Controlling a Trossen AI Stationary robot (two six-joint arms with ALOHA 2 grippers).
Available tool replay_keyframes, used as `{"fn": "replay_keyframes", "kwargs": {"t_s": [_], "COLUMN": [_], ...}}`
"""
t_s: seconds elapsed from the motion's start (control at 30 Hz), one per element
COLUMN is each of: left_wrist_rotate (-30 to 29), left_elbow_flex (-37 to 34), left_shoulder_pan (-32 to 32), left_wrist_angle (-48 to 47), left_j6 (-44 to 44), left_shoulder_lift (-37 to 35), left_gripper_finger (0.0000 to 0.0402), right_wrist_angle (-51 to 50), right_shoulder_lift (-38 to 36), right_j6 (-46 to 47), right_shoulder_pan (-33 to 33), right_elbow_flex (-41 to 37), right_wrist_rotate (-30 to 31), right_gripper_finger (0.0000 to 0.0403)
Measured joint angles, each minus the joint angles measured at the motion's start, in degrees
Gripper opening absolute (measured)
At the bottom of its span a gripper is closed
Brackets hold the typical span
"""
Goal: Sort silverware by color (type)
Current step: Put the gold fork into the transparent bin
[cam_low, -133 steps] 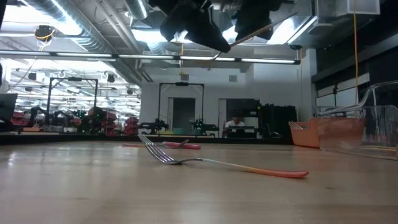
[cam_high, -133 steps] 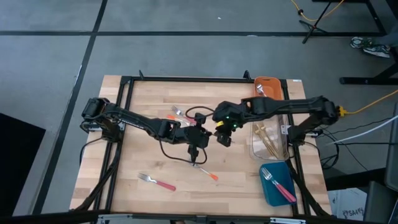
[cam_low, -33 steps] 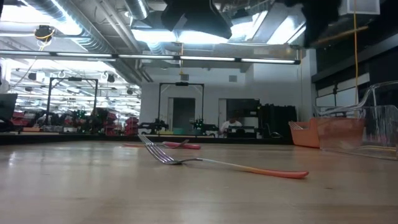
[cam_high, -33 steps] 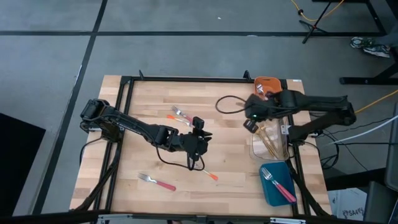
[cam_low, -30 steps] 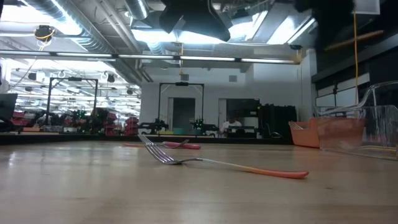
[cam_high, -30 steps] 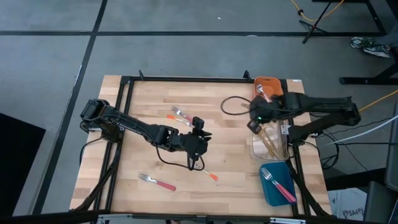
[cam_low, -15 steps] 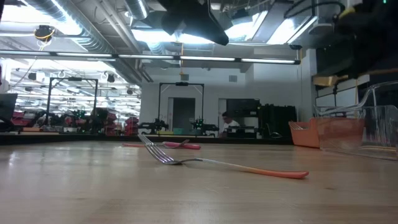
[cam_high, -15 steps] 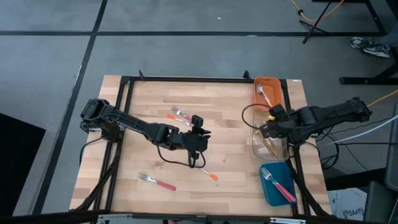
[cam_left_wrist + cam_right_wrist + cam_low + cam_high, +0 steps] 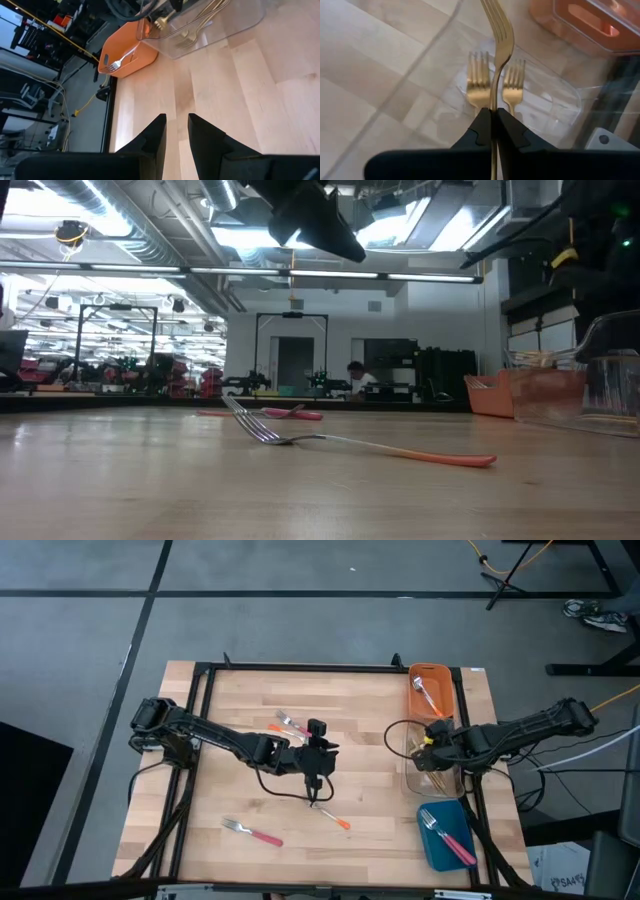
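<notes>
Right claw [image 9: 492,125], pinched shut on a gold fork [image 9: 496,30] by its thin handle, hangs over the clear bin [image 9: 432,780] at the bench's right edge, where two gold forks [image 9: 479,80] already lie. Left claw [image 9: 175,131], slightly parted and empty, hovers mid-bench above the orange-handled fork [image 9: 330,816]. Such forks are likely light, stiff and slippery; grip mid-handle.

I'm running this from afar in what looks like a robotics lab: exposed ceiling ducts [image 9: 150,225] and long strip lights [image 9: 330,275] overhead, racks of equipment [image 9: 110,370] along the far wall, a person [image 9: 355,375] seated at a workstation, grey concrete floor [image 9: 300,630] around my wooden table [image 9: 240,700].
</notes>
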Motion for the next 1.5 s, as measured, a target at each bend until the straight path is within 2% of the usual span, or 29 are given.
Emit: {"fn": "replay_keyframes", "kwargs": {"t_s": [0.33, 0.8, 0.97, 1.5], "left_wrist_rotate": [0.1, 0.1, 0.1, 0.1], "left_elbow_flex": [0.0, 0.0, 0.0, 0.0], "left_shoulder_pan": [0.4, 0.4, 0.4, 0.4], "left_wrist_angle": [0.0, 0.0, 0.0, 0.0], "left_j6": [0.0, -2.6, -2.8, -2.8], "left_shoulder_lift": [0.0, 0.0, 0.0, 0.0], "left_gripper_finger": [0.0074, 0.0074, 0.0074, 0.0074], "right_wrist_angle": [1.3, 2.2, 3.1, 3.7], "right_shoulder_lift": [0.0, 1.0, 3.8, 14.6], "right_j6": [-0.4, -5.8, -7.1, -6.8], "right_shoulder_pan": [0.0, 0.0, 0.0, 0.0], "right_elbow_flex": [-0.7, -0.7, -0.7, -0.6], "right_wrist_rotate": [1.4, -4.3, -6.2, -6.1], "right_gripper_finger": [0.0000, 0.0000, 0.0000, 0.0000]}}
